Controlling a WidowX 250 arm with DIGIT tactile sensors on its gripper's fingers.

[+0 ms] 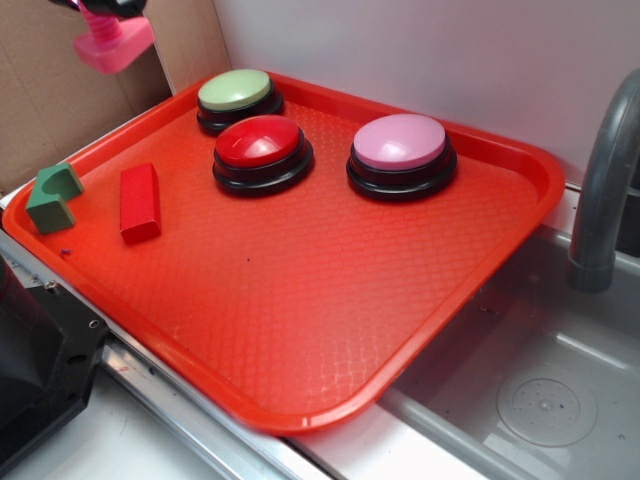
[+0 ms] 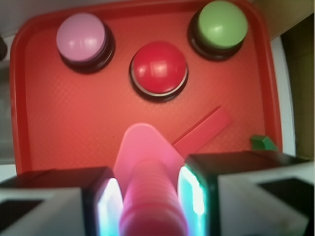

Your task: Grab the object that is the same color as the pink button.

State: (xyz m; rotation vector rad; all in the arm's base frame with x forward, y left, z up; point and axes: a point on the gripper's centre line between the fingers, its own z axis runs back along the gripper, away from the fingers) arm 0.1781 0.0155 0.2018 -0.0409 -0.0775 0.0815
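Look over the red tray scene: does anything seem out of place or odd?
Only the pink toy bolt is off the tray, held in the air by the end effector shut on its ribbed peg. The buttons and blocks sit upright and undamaged; nothing is spilled.

Exterior view: high, off one corner of the tray (image 1: pixel 300 300), angled down, mid distance, sink (image 1: pixel 520 390) at right. Wrist view: looks straight down from between the gripper (image 2: pixel 147 196) fingers, close. Both share the tray and three buttons, pink button (image 1: pixel 400 142) included.
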